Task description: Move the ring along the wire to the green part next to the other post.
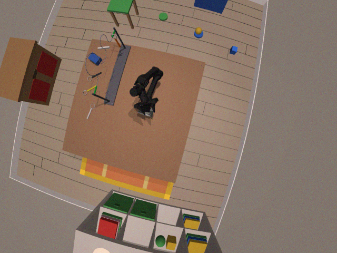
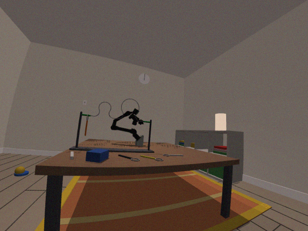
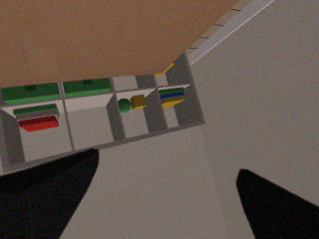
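Note:
The ring [image 1: 114,36] [image 2: 87,117] hangs around the green part [image 2: 83,114] beside the far post [image 1: 119,38] [image 2: 78,130]. Its orange handle [image 1: 117,42] [image 2: 86,128] points down. The thin grey wire [image 1: 85,62] [image 2: 105,102] curves in loops to the other green part [image 1: 95,90] [image 2: 146,121] at the near post [image 1: 100,97] [image 2: 149,135], as the top camera sees them. My gripper [image 1: 149,110] [image 2: 138,122] [image 3: 168,166] is open and empty, over the arm's base, well away from ring and handle. The wrist view shows neither ring nor wire.
The posts stand on a dark base bar [image 1: 117,76] [image 2: 111,149]. Beyond it on the table lie a blue block [image 1: 95,58] [image 2: 97,155], a white bar [image 1: 103,47] [image 2: 71,155], and loose rings with black [image 1: 96,75], yellow [image 1: 91,88] and white [image 1: 89,113] handles.

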Action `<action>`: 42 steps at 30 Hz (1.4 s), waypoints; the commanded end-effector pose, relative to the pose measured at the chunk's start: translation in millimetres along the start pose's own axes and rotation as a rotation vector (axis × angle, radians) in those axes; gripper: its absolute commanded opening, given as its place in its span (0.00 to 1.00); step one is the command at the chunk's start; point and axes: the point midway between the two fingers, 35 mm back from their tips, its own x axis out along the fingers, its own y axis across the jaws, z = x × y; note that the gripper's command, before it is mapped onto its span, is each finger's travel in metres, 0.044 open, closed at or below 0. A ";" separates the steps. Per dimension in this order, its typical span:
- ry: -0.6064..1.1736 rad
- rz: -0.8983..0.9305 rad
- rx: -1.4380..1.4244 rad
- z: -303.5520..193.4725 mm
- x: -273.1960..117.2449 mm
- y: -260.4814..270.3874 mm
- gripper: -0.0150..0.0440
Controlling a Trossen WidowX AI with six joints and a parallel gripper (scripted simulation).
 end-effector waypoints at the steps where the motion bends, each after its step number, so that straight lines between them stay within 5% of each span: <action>1: 0.002 0.000 -0.002 -0.6 -0.3 0.2 0.89; 9: 0.156 0.048 -0.175 -40.8 -22.4 22.6 0.53; 28: 0.457 0.532 -0.725 -112.4 -142.9 135.1 0.53; 42: 0.349 1.074 -1.123 -89.3 -266.2 211.6 0.53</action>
